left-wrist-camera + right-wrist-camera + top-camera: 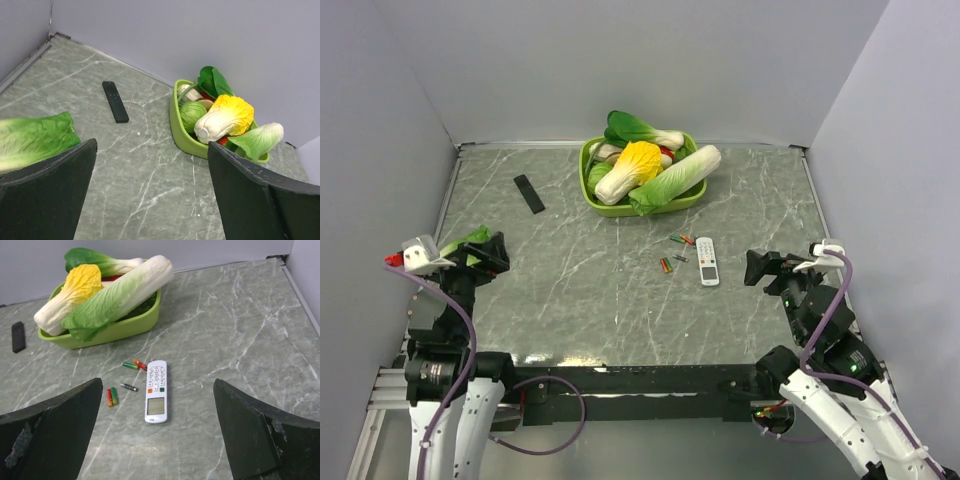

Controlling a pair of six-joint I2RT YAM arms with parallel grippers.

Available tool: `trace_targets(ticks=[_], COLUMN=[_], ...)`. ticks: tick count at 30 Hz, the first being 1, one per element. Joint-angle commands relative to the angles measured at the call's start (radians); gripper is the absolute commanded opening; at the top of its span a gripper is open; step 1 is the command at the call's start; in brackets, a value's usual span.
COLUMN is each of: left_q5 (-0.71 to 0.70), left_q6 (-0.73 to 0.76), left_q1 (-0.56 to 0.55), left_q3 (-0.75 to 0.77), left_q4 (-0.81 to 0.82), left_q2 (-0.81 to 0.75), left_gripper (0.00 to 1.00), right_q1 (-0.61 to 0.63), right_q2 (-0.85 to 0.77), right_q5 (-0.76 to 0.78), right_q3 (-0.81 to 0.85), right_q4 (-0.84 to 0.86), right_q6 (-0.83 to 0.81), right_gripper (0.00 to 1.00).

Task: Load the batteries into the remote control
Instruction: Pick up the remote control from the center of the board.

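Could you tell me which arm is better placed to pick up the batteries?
Right: the batteries lie nearer the open right gripper, in its wrist view; the left gripper sits far off.

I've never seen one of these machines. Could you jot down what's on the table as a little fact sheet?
Surface: grey-green marbled table
Remote to load: slim black bar remote, far left, lying alone
Batteries: small green-and-red cylinders, loose beside the white buttoned remote
Left hand: open, empty
Right hand: open, empty
Clutter: green plastic basket of vegetables; a lettuce leaf near the left edge
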Motion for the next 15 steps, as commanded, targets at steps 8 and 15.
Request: trace_targets(ticks=[8,15], left_q5=[0.031,0.012], left_q6=[-0.142,-0.189], left_q1=[-0.003,-0.003], left_q3=[0.06,0.198], left_q4=[-0.026,-0.006], left_q2=[0.301,0.718], left_gripper=[0.97,0.97], right_q1=[-0.002,-0.002], right_q2=[-0.054,-0.08], right_q5=[0.032,0.018], right_q3=[0.002,-0.009], right_q4=[-0.044,-0.026], right_q6=[-0.067,-0.07], right_gripper=[1.0,1.0])
